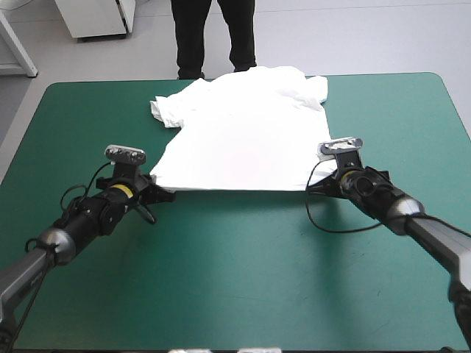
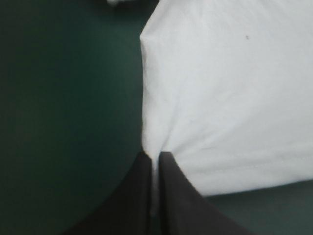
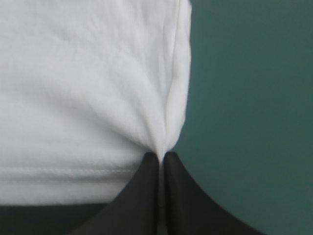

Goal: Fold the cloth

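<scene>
Two near hem corners of the T-shirt (image 1: 243, 140), spread flat toward the tabletop's (image 1: 243, 279) far edge, sit clamped in the left gripper (image 2: 155, 155) and right gripper (image 3: 161, 155), which should draw the hem back together toward the near edge, keeping it taut.

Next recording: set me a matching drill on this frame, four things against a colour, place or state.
1 T-shirt
2 left pincer
3 right pincer
4 table cover

A shut on the T-shirt's near right corner
B teal-green
C shut on the T-shirt's near left corner
D white, spread out

Pairs: 1-D, 2-C, 3-A, 4-B
</scene>
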You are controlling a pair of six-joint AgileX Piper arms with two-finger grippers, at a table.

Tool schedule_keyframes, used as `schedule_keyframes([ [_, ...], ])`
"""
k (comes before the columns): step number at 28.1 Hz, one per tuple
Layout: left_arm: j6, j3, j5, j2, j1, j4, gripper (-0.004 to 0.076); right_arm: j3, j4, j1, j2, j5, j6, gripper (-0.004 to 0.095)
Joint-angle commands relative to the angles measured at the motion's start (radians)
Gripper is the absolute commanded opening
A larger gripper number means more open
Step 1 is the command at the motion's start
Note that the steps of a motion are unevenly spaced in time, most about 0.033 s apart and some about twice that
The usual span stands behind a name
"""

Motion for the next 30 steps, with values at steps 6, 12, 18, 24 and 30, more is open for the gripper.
schedule_keyframes([
  [6, -0.07, 0.208, 0.172, -0.353, -0.072, -0.078, -0.001, 0.278, 0.091, -0.003, -0.38, 0.053, -0.036, -0.0008],
  [12, -0.184, 0.252, 0.54, -0.683, -0.112, -0.074, -0.001, 0.421, 0.301, -0.003, -0.7, 0.262, -0.182, -0.0008],
  [18, -0.282, 0.27, 0.673, -0.912, -0.112, -0.082, -0.001, 0.458, 0.4, -0.003, -0.864, 0.42, -0.23, -0.0008],
  [24, -0.299, 0.27, 0.679, -0.952, -0.112, -0.093, -0.001, 0.458, 0.462, -0.003, -0.913, 0.425, -0.233, -0.0007],
  [30, -0.261, 0.27, 0.677, -0.952, -0.112, -0.127, 0.0116, 0.451, 0.504, -0.003, -0.885, 0.44, -0.277, 0.0364],
])
